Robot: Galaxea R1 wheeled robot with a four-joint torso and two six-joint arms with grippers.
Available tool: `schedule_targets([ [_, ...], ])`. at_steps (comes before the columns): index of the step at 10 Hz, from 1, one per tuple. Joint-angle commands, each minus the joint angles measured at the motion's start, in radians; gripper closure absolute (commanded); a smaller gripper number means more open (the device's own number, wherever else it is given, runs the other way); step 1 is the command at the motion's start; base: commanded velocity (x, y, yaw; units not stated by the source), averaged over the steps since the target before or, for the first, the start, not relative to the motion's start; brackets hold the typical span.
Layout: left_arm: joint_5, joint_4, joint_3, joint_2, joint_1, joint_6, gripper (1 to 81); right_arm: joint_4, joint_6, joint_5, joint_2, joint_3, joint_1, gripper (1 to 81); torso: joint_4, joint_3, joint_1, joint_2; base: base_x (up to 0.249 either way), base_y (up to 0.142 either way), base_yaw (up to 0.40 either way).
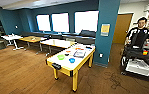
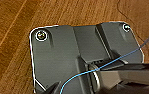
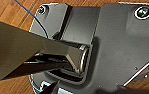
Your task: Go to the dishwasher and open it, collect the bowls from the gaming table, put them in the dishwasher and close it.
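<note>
So I'm facing the gaming desk (image 1: 65, 65), the yellow one with the white top, standing on the wood floor (image 1: 17, 72) in the lounge. The two bowls sit on it near the end closest to me: the green bowl (image 1: 60, 57) and the blue bowl (image 1: 72, 60), just beside each other but not touching as far as I can see. Further along the same top there's a flat dark thing (image 1: 79, 53) and a couple of small orange bits I can't make out. A person (image 1: 139, 32) stands off to the right behind a control rig.

Both wrist cams look down past my own hardware at the floor, and honestly I can't tell whether my jaws are open or closed on either arm.

On handling, my guess is that these bowls are light, stiff plastic and probably a bit slick on that smooth top, so they could skate away if nudged. I'd pinch the rim, one side of the wall between the jaws, rather than try to span the whole bowl.
</note>
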Motion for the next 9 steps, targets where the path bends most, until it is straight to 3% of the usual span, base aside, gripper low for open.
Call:
schedule_targets([
  [1, 0.044, 0.002, 0.002, -0.009, -0.043, 0.004, 1.0, -0.015, -0.002, -0.046, 0.000, 0.007, 0.039, 1.0, 0.000, 0.000, 0.000, 0.000, 0.159, 0.074, 0.000],
  [3, 0.043, 0.001, 0.002, -0.010, -0.042, 0.004, 1.0, -0.015, -0.002, -0.046, 0.002, 0.007, 0.039, 1.0, 0.000, 0.000, 0.000, 0.000, 0.159, 0.066, 0.000],
  [9, 0.044, 0.002, 0.002, -0.009, -0.043, 0.004, 1.0, -0.015, -0.002, -0.046, 0.002, 0.005, 0.036, 1.0, 0.000, 0.000, 0.000, 0.000, 0.159, 0.000, 0.000],
])
